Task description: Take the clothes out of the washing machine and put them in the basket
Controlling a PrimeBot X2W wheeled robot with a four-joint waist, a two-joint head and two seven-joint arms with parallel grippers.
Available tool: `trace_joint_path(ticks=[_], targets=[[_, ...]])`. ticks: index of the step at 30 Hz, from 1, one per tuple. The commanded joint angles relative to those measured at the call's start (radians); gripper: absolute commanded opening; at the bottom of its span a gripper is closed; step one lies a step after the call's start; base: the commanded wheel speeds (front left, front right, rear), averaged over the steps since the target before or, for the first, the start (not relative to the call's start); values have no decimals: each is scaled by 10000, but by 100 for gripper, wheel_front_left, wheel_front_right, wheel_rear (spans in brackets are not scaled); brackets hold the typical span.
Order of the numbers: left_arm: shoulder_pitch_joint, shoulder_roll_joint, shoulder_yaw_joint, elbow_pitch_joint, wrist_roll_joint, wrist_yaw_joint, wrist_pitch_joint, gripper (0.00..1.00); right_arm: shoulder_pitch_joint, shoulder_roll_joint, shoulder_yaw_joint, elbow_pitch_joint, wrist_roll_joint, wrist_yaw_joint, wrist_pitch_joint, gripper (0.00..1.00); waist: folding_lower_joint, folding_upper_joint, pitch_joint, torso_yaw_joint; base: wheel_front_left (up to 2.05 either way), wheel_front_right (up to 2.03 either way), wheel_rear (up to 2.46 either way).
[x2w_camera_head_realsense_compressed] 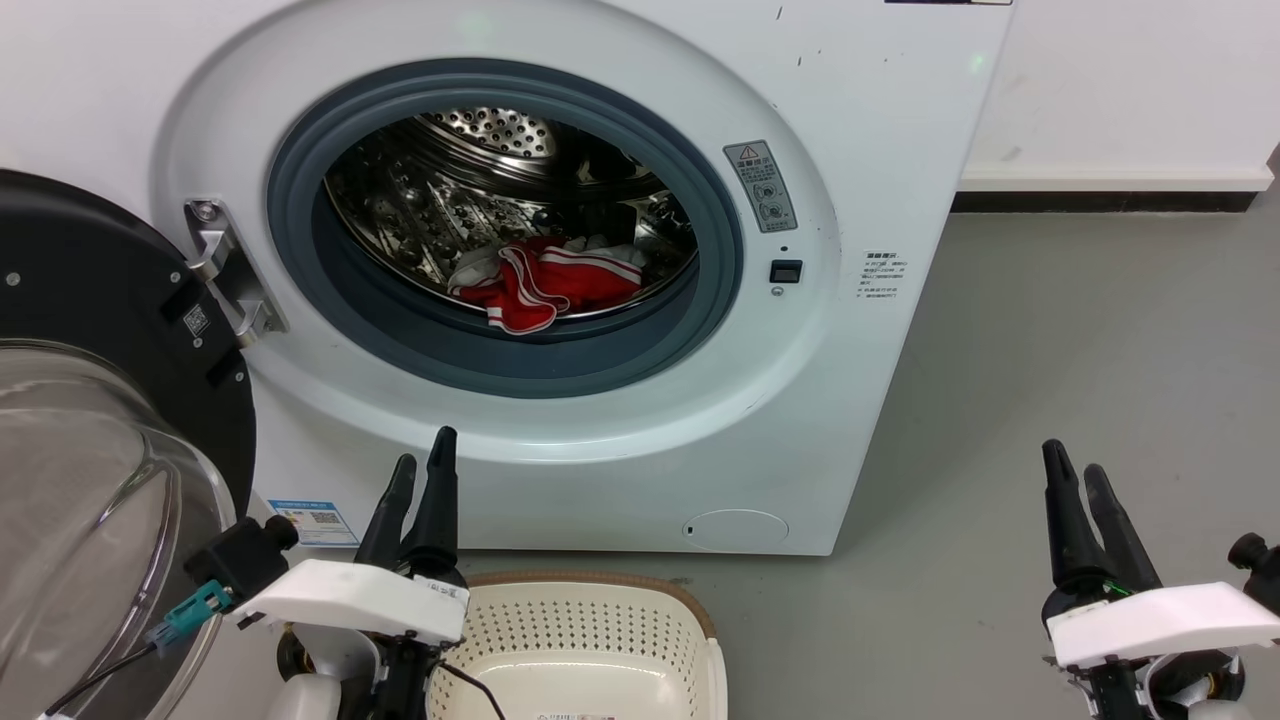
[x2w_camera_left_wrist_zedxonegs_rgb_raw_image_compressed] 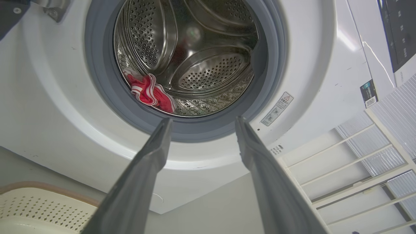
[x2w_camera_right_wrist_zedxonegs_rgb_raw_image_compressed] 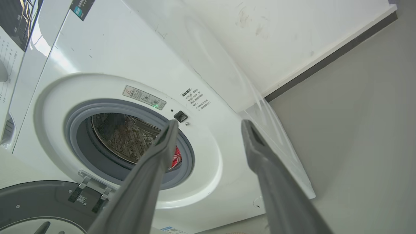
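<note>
While clothes lie inside the washing machine, left tool and right tool gape.

Lighting's bright and pretty even, flat white room light, so shadows stay soft on the washing machine. The steel drum is darker inside but throws lots of speckly little highlights. There's a hot glare streak on the machine's side panel in the left wrist view. The glass door is full of reflections. Both wrist views bow straight edges, and the fingers right by the lens go soft.
</note>
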Motion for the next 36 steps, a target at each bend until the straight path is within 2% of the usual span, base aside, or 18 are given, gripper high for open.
trace_joint_path(ticks=[1,14,36], targets=[[-293,29,-62,-164,384,38,-108,100,12,-14,-10,-113,-419,3,-103,100,0,0,-1,5,0,0,0],[-412,31,-351,-210,2236,180,-495,100,88,-12,70,-199,-2523,2,-499,100,0,0,7,45,0,0,0],[-552,32,-765,-23,4628,367,-1067,100,293,-10,113,-274,-5094,2,-993,100,0,0,17,93,0,0,0]])
